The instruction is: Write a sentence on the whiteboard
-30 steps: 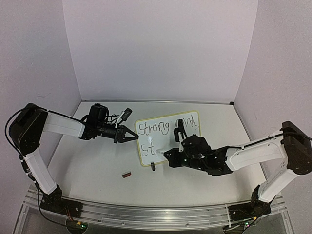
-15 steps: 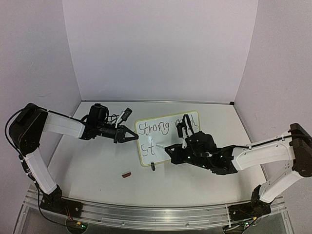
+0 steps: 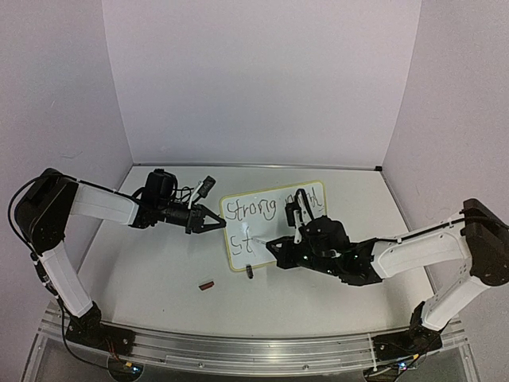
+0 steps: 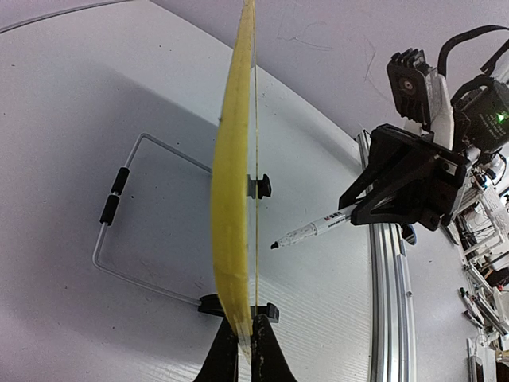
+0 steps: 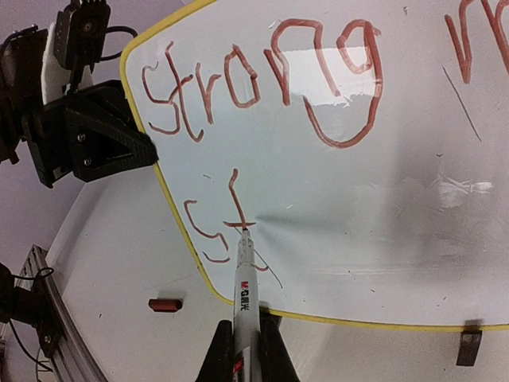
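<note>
Right hand point(image 5: 246, 360): clamped tight on a marker point(image 5: 242, 278). The barrel pokes forward between the fingers, and the tip sits at the crossbar of the "t" on the lower line.
Left hand point(image 4: 245, 350): pinched shut on the left edge of the whiteboard point(image 4: 235, 199), right on the yellow frame.
Board position: propped up on the desk point(image 3: 151, 263) between the two arms and leaning back a bit. The left hand is at its left edge and the right hand is in front of its lower half.
Sentence point(image 5: 262, 79): "Strong" on top, then a second word that's mostly hidden behind the right arm from above. Underneath there's just "St".
Right wrist view: up close the writing looks reddish-brown, while from above it reads dark. You also get a black clip point(image 5: 469, 346) under the bottom edge.
Left wrist view only: the board is dead edge-on, so the wire stand point(image 4: 135, 215) behind it shows, with two black sleeves on it. The marker tip looks a hair off the face here, and honestly I can't tell if it's touching.
Top and right wrist views: a small red cap point(image 3: 207, 285) lies on the desk near the board's lower left corner.
Surface/room: plain white desk, pale lilac walls point(image 3: 254, 79) on three sides, and a metal rail point(image 3: 238, 350) along the near edge.
Room to move: there's bare desk behind the board up to the back wall, and more under the left arm. The right arm's elbow is close to the right wall.
</note>
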You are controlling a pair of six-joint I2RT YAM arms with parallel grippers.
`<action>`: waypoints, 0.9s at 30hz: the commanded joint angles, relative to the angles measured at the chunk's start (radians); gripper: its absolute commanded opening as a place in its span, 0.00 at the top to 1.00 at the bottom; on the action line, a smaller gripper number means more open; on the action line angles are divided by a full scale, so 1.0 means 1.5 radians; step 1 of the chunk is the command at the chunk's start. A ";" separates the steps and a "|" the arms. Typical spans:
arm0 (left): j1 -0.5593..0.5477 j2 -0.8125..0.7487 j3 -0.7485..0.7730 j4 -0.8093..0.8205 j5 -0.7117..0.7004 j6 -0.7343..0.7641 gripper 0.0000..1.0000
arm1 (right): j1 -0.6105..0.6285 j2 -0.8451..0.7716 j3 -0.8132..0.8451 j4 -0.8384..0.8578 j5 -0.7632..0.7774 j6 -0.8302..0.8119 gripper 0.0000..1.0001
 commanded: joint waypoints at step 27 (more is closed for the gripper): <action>-0.004 -0.009 -0.013 -0.027 -0.019 0.029 1.00 | -0.015 0.028 0.022 -0.012 0.035 0.016 1.00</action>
